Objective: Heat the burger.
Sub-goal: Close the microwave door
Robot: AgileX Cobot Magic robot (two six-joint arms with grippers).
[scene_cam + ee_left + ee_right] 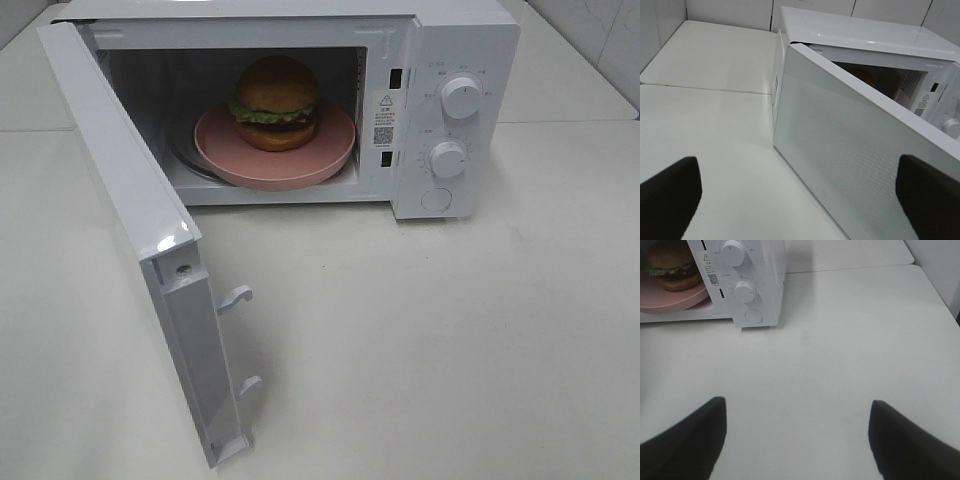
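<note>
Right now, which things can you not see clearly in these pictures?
- Print around the knobs: too small, all views.
- Burger: mostly behind the door in left wrist view; cut by the edge in right wrist view.
- Plate, back rim: behind burger, high view.

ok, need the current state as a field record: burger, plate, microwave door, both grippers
burger: on the pink plate, inside the microwave
door: swung wide open
controls: upper knob, lower knob, untouched
left gripper: open, empty, facing the door's outer face
right gripper: open, empty, above the table, short of the control panel
stage: burger loaded, door not yet closed
</note>
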